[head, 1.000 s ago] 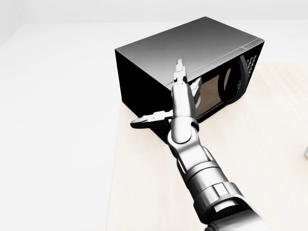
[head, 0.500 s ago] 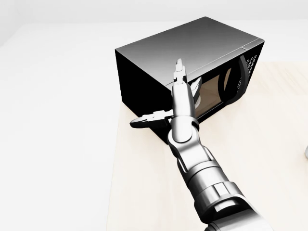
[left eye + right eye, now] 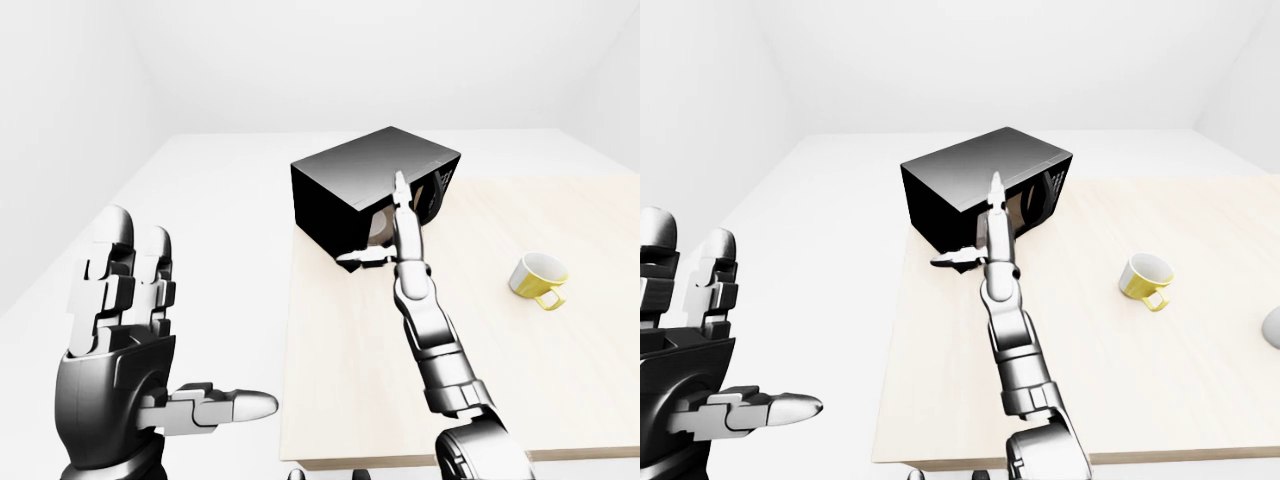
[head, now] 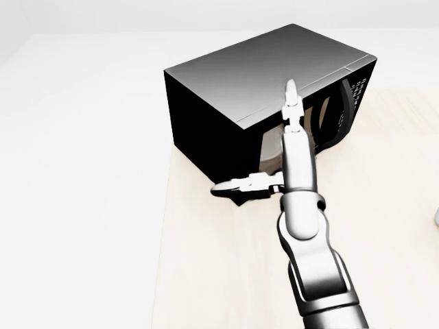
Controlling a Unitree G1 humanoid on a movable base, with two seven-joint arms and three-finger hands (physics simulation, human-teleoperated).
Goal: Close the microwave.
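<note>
Now I'm drawing my right hand (image 4: 285, 161), fingers spread flat, back from the microwave (image 4: 274, 89); my open left hand (image 3: 125, 350) is hanging well apart.

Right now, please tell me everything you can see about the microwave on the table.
The microwave is a black box with a smooth, slightly glossy top, standing upright and turned at an angle near the top left corner of the pale wooden table. Its door has a dark window and a curved black handle; a keypad panel sits at the door's right end. The door looks almost shut; whether it is latched cannot be told. The right hand, fingers open and extended, is in front of the door, clear of it. Nothing touches it.
</note>
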